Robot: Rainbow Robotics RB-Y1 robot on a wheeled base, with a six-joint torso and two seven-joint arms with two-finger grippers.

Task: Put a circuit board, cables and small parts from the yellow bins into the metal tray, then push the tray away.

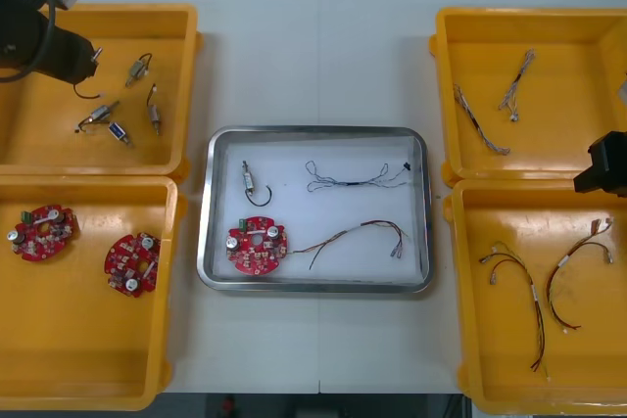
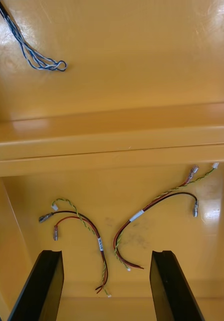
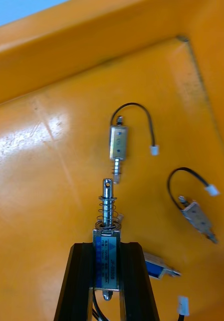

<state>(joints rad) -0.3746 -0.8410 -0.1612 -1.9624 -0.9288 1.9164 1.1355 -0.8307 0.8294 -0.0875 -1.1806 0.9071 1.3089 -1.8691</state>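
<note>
The left hand (image 3: 107, 248), over the far yellow plastic bin (image 1: 98, 10) on the left of the light table (image 1: 313, 46), is clamped narrow on a small metal part with a coil spring (image 3: 107, 200). It grips the body so the plunger juts ahead, a hold I judge fit for carrying. Four loose small metal parts (image 3: 118, 143) with black leads lie beneath. The near left yellow bin (image 1: 88, 340) keeps two round red circuit boards (image 1: 41, 232).

The shiny rectangular metal tray (image 1: 313, 130) in the middle holds a red board (image 1: 258, 245), a metal part with a black lead (image 1: 253, 183), a blue and white twisted cable (image 1: 353, 178) and a red and yellow cable (image 1: 358, 237).

The right hand (image 2: 106, 256) hovers, fingers wide, over the near right yellow bin (image 1: 490, 359), above two red and yellow cables (image 2: 157, 205). The far right bin (image 1: 549, 46) holds two twisted cables (image 1: 480, 119).
</note>
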